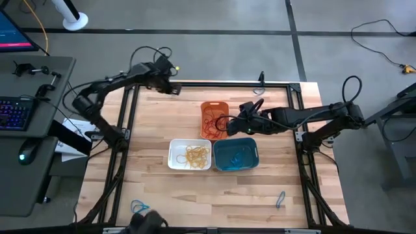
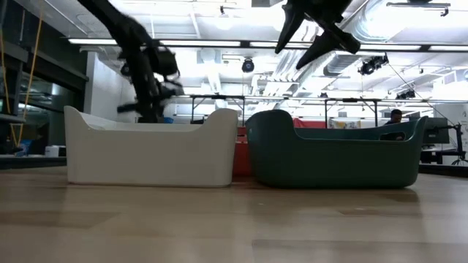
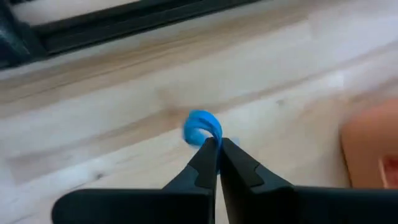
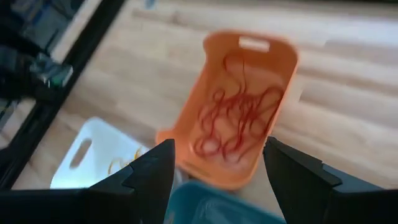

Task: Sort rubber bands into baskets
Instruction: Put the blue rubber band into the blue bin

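My left gripper pinches a blue rubber band at the far edge of the tabletop.

Its fingers are pressed together with the band bunched at their tips, well apart from the orange basket, white basket and teal basket. My right gripper hangs spread wide and empty above the orange basket's red bands.

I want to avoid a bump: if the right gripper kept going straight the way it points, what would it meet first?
Most likely the orange basket with red rubber bands, which lies dead ahead between the open right gripper fingers. Depth is unclear, so this is a guess.
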Motion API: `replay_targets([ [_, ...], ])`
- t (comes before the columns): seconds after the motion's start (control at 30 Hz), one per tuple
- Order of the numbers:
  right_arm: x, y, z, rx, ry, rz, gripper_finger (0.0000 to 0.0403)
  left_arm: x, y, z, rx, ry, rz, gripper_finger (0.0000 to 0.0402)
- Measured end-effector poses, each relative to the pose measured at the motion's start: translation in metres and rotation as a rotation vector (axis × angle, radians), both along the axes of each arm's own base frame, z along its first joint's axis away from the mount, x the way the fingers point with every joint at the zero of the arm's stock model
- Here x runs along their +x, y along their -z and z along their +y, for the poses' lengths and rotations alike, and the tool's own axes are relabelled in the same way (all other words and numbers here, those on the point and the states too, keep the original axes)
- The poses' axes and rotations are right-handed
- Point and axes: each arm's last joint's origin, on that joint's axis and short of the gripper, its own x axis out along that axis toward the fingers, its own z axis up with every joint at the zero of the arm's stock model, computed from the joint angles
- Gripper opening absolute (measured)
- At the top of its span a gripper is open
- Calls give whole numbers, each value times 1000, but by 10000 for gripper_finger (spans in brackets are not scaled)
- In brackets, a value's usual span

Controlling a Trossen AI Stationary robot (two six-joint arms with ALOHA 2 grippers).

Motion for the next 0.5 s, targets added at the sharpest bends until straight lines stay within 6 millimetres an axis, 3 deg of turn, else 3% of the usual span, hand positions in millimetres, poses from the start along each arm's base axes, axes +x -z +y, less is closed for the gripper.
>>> replay_targets([
  [0.1,1,-4,3,-76,35,-25,233,12,-29,-23,86,110,-86,0],
  [0.2,1,-10,4,-138,73,-51,233,33,-55,-60,161,245,-199,0],
  [0.37,2,-22,-1,-200,83,-62,233,83,-63,-141,189,521,-335,0],
  [0.5,4,-36,-4,-242,50,-68,233,119,-56,-210,174,700,-453,0],
])
